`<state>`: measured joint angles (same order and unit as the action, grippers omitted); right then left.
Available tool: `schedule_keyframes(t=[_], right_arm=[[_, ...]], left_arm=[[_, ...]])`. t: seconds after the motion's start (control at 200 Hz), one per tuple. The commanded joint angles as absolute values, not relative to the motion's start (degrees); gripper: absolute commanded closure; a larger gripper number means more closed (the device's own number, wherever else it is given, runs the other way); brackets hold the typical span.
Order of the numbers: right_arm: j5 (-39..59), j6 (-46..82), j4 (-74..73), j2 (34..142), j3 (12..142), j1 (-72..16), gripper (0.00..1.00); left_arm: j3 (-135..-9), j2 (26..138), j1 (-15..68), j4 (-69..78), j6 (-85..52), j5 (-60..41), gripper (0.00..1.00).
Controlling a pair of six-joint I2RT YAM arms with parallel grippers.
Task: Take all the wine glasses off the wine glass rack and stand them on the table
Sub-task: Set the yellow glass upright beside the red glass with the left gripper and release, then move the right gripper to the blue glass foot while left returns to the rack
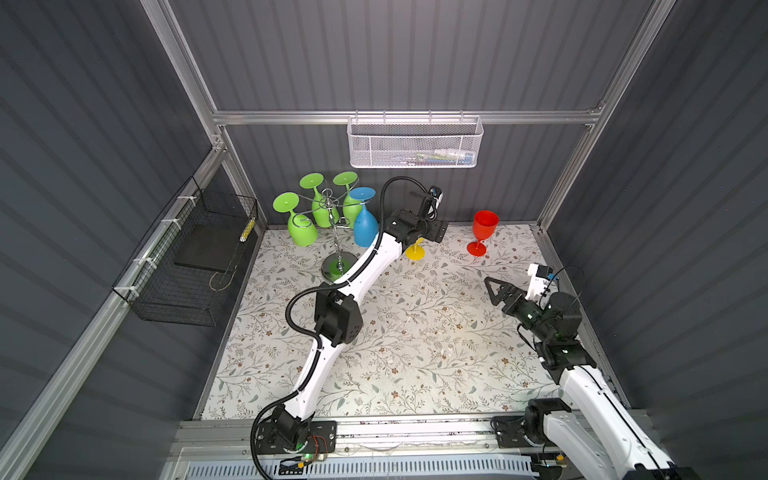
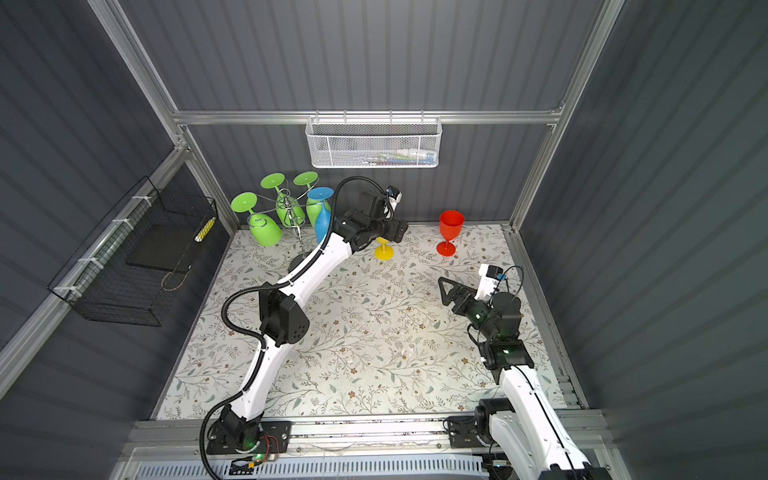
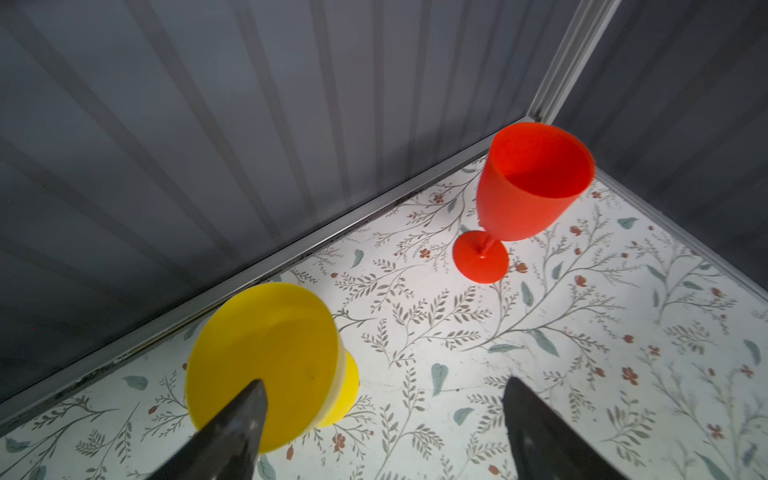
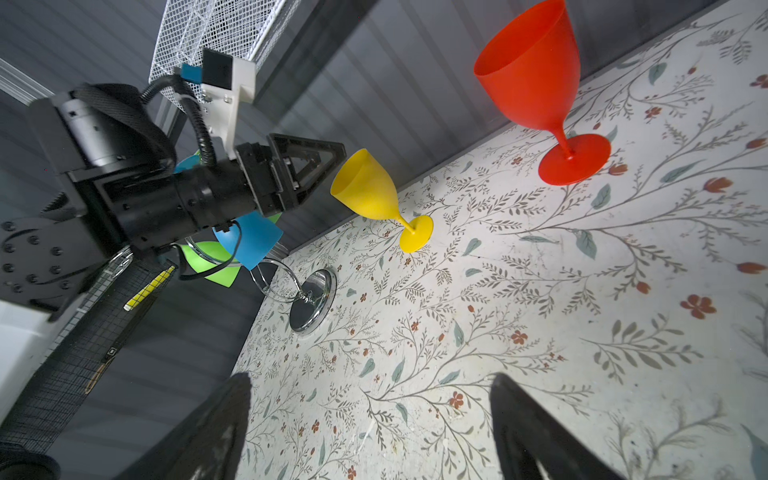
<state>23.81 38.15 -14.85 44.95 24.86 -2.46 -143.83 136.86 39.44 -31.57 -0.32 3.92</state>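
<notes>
Right wrist view | yellow plastic wine glass upright, off chrome wire rack | our left gripper spread, empty | we judge only retreat left

Your 2 top views look steeply down from high up front, covering the whole bench. Your left wrist view sits close above the yellow glass; your right wrist view looks low across the bench, sharing that glass and the red glass.
</notes>
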Motion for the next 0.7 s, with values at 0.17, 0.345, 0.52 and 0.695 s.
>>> schedule_keyframes(t=[0.17,0.345,0.52,0.695], right_arm=[[20.7,35.8,-12.1,41.9,28.2,-2.8,0.10],[20.7,37.3,-13.4,42.1,29.3,-3.0,0.11],[18.2,38.1,-14.6,46.0,33.1,-7.4,0.13],[12.5,37.6,-14.4,54.4,41.9,-18.1,0.15]], left_arm=[[-136.3,125.0,46.0,-31.0,2.9,5.5,0.11],[-126.3,114.0,46.7,-27.9,3.2,6.1,0.11],[-122.3,106.4,46.7,-29.6,5.0,9.7,0.11],[-121.0,101.4,46.6,-34.4,6.6,16.1,0.11]])
